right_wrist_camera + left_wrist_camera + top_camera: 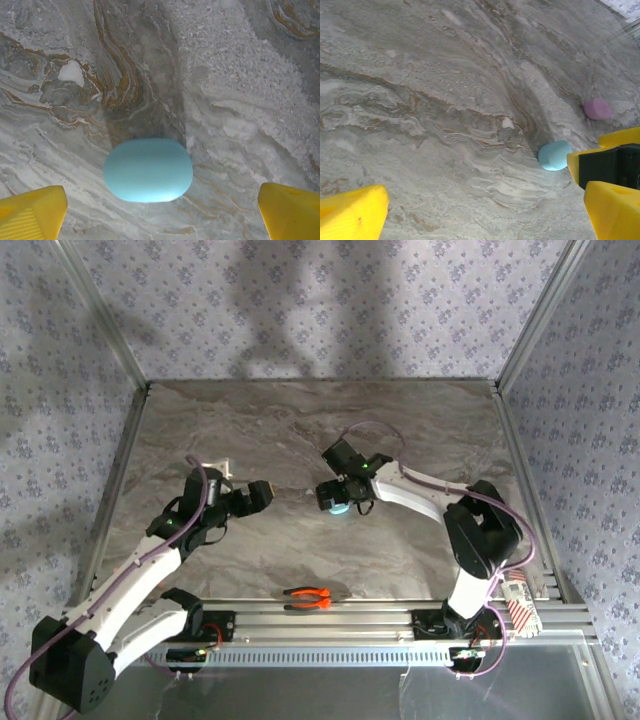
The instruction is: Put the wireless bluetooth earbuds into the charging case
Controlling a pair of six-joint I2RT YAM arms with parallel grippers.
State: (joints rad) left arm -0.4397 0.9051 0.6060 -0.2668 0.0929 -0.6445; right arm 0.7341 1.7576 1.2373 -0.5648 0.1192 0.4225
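Observation:
A teal oval charging case [148, 170] lies shut on the marble table, just ahead of my right gripper [160, 214], whose yellow fingertips [31, 212] stand wide apart and open on either side of it without touching. From above, the right gripper [336, 496] hovers over that case [341, 508]. My left gripper [260, 495] is to its left, open and holding nothing; in the left wrist view this gripper [482, 216] faces bare marble, with the teal case [555, 155] and a pinkish-purple case [597, 108] off to the right. The earbuds are out of view.
Orange-handled pliers [309, 597] lie near the front rail between the arm bases. A small white object [222, 468] sits behind the left arm. A red-and-white striped item [520, 606] rests at the front right corner. Patterned walls enclose the table [300, 420].

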